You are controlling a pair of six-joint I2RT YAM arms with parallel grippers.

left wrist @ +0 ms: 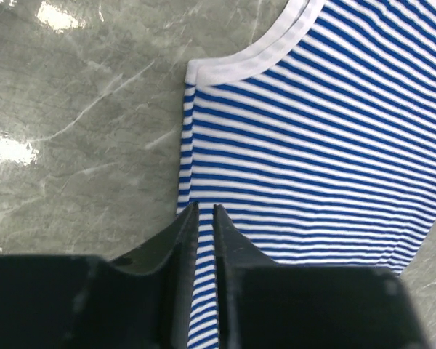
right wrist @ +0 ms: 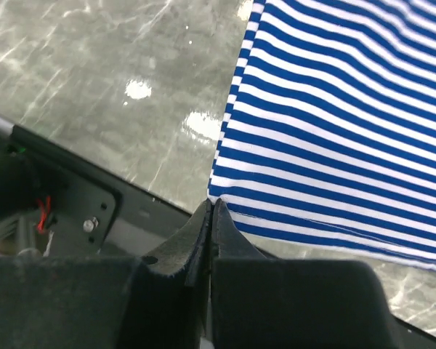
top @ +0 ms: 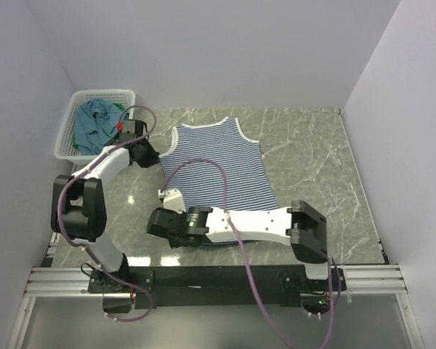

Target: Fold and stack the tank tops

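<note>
1. No fold yet: striped tank top (top: pixel 218 163) lies flat, mid-table (top: pixel 312 145).
2. L gripper (left wrist: pixel 206 209) narrow, hovering over its side edge below armhole; R gripper (right wrist: pixel 209 207) clamped tight on hem corner.
3. teal top (top: pixel 94 120) & green top (top: pixel 74 138) in basket (top: pixel 105 93); no stack, nearly all left.

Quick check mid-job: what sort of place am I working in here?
Most likely a boxed-in robot test cell in a lab, not a home: plain white walls close round a grey marble-pattern tabletop, a metal mounting rail runs along its near edge, and a white plastic lattice basket holds clothes.
</note>
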